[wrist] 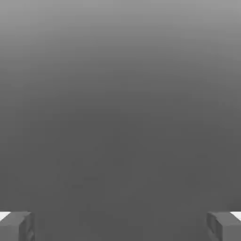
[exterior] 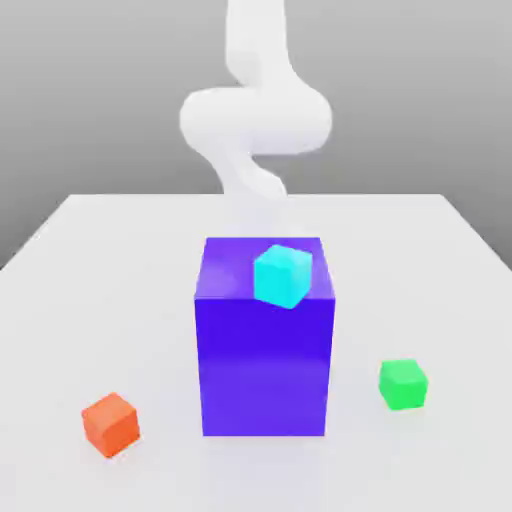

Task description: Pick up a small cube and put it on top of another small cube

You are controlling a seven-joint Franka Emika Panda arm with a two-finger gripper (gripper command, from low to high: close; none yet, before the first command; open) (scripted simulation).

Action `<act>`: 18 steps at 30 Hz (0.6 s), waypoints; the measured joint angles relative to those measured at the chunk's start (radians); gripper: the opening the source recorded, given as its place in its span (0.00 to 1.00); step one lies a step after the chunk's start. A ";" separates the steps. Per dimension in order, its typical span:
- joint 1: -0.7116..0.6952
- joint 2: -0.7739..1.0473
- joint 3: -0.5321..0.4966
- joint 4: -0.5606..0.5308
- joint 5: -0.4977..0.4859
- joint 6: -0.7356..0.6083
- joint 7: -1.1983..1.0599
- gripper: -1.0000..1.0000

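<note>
Background (exterior: 100,100): plain grey, graded in tone, without furnishings. The pale, smooth tabletop (exterior: 90,320) spans the scene and carries a faint reflection of the block. The white Panda arm (exterior: 256,120) stands behind the block, which separates it from the foreground. Large purple block (exterior: 264,365): upright, flat-faced, faintly glossy on top. The two-finger gripper (wrist: 120,227) is open and empty, its fingers wide apart at the edges of the hand view.

Cyan cube (exterior: 283,276): seen at the block's top front edge, turned relative to it, one lower corner overlapping the front face; whether it overhangs or rests fully on top cannot be told. It is probably light, stiff and not fragile; its smooth faces may slip under an uneven grip. The best hold would be from above, across two opposite side faces at mid-height, with the jaws turned to match and clear of the block. Green cube (exterior: 403,384), the intended support: on the table, toward the exterior view's right. Orange cube (exterior: 111,425): on the table, toward the left.
</note>
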 joint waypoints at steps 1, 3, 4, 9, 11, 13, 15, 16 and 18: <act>0.003 0.039 -0.021 0.005 0.010 0.007 -0.013 0.50; 0.005 0.113 -0.058 0.015 0.030 0.020 -0.040 0.50; 0.007 0.149 -0.077 0.020 0.041 0.027 -0.053 0.50; 0.011 0.329 -0.170 0.045 0.102 0.059 -0.126 0.50; 0.007 0.402 -0.202 0.055 0.131 0.071 -0.158 0.50; 0.002 0.475 -0.234 0.065 0.161 0.084 -0.191 0.50; -0.008 0.548 -0.261 0.075 0.193 0.096 -0.226 0.50; -0.014 0.585 -0.273 0.080 0.209 0.101 -0.243 0.50; -0.038 0.659 -0.292 0.090 0.240 0.113 -0.276 0.50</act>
